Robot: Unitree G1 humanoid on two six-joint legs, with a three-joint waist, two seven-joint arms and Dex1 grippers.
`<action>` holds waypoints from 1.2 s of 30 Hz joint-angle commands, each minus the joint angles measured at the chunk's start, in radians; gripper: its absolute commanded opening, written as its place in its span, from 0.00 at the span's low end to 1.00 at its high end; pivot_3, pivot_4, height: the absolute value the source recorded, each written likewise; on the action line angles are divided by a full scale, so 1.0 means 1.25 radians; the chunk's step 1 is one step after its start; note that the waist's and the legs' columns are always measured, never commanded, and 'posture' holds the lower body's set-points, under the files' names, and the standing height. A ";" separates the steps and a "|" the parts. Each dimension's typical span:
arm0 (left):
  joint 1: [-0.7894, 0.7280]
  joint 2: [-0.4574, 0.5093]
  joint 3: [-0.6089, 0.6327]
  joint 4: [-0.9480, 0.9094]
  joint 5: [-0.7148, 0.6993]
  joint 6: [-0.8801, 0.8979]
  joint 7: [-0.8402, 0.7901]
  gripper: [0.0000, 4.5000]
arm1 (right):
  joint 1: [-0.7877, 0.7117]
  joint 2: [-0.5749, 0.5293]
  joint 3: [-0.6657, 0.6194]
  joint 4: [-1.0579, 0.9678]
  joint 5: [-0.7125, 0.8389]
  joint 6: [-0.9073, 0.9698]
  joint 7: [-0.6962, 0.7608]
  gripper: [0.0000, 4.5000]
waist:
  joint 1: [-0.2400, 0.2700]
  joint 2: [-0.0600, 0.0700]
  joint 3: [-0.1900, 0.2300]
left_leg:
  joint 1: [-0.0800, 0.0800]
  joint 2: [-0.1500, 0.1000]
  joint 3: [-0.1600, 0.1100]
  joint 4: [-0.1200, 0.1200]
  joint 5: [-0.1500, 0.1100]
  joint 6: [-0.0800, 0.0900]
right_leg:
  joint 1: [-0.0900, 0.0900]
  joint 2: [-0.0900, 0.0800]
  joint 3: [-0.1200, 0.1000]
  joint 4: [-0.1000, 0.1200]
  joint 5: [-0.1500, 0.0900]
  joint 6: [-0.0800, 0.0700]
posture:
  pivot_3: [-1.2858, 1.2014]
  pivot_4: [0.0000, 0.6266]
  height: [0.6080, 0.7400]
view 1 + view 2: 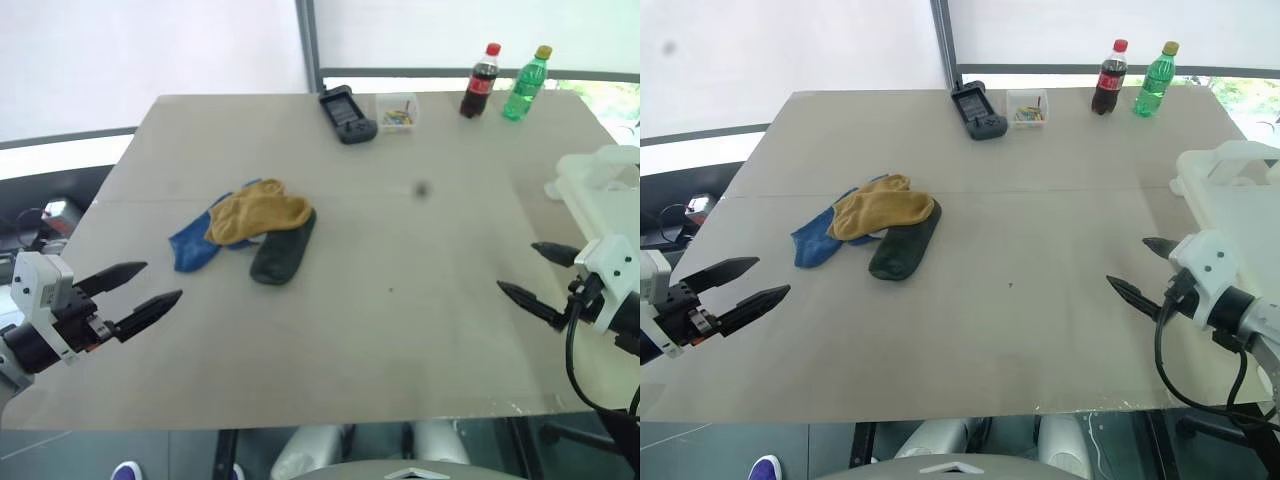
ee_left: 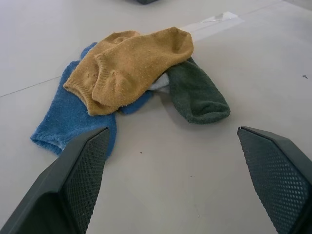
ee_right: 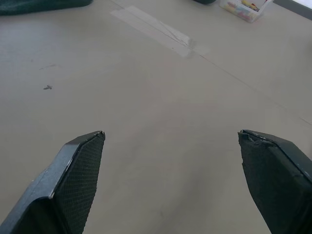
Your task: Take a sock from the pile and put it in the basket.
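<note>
Left gripper [image 1: 145,285]: we record two black tapered fingers spread wide and holding nothing, above the near left part of the table, pointing toward the pile and apart from it.

Table [image 1: 400,330]: we list a broad beige tabletop with a faint seam running across it and a strip of clear tape on that seam.

Pile [image 1: 250,235]: we count a loose heap of small soft socks on the left half of the table, well apart from the basket. A mustard-yellow sock [image 2: 131,63] lies on top; a blue sock [image 2: 68,119] reaches out from under it toward the left gripper; a dark green sock [image 2: 197,95] lies on the heap's right side, partly under the yellow one. A sliver of light grey shows between yellow and green.

Far edge, in order: we note a black handheld device [image 1: 347,114], just beside it a small clear box of coloured bits [image 1: 398,110], then a dark cola bottle with a red cap [image 1: 479,82] and a green plastic bottle with a yellow cap [image 1: 526,84], both upright and near each other.

Right gripper [image 1: 532,272]: we record black fingers spread wide and empty, over the near right part of the table, just beside the basket.

Basket [image 1: 1230,185]: we list a large off-white, slightly translucent plastic basket with raised rim and handle, at the table's right edge.
</note>
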 commanded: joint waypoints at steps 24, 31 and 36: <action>-0.026 -0.038 -0.029 -0.032 -0.018 0.020 0.057 0.99 | -0.055 0.000 0.030 -0.025 0.013 -0.014 0.000 1.00 | 0.000 0.000 0.001 | 0.000 0.001 0.001 0.000 0.000 0.000 | 0.000 0.001 0.001 0.000 0.000 0.000 | 0.52 0.24 1.00; -0.043 -0.041 -0.026 -0.036 -0.042 0.042 0.076 0.99 | -0.075 0.014 0.037 -0.018 0.023 -0.019 -0.006 1.00 | -0.011 0.000 0.001 | -0.002 -0.002 -0.005 0.000 0.000 0.000 | 0.003 -0.003 -0.007 -0.001 0.000 0.000 | 0.52 0.24 1.00; -0.098 -0.057 -0.018 -0.054 -0.096 0.119 0.179 0.99 | -0.097 0.036 0.039 0.001 0.023 -0.027 -0.019 1.00 | -0.014 0.002 0.002 | -0.009 -0.012 -0.026 0.007 0.002 -0.002 | 0.006 -0.004 -0.027 -0.006 0.000 0.000 | 0.52 0.24 1.00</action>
